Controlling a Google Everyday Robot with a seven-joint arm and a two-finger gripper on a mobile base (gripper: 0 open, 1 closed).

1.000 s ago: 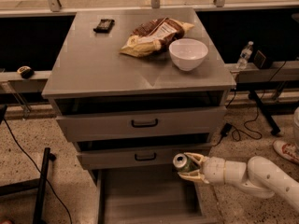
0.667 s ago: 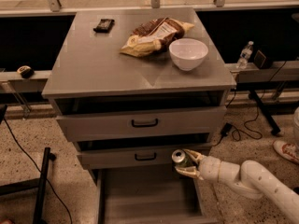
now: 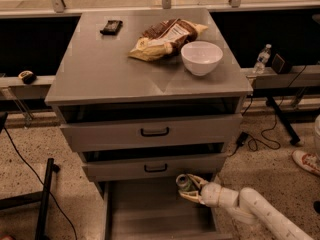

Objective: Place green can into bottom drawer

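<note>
- While the pincer [image 3: 190, 188] reaches in from the 4 o'clock corner of the view, its fingers are clamped on the green can [image 3: 183, 182], one above it and one below.
- The can hangs over the right rear part of the bottom drawer [image 3: 145, 211], which stands pulled out at 6 o'clock, just under the middle drawer [image 3: 200, 163].
- Whether the can touches the drawer floor cannot be told.
- On the counter [image 3: 110, 74] a white bowl [image 3: 201, 57] sits at 1 o'clock, a snack bag [image 3: 165, 36] just beside it at 12, and a small dark object [image 3: 111, 27] at 11.
</note>
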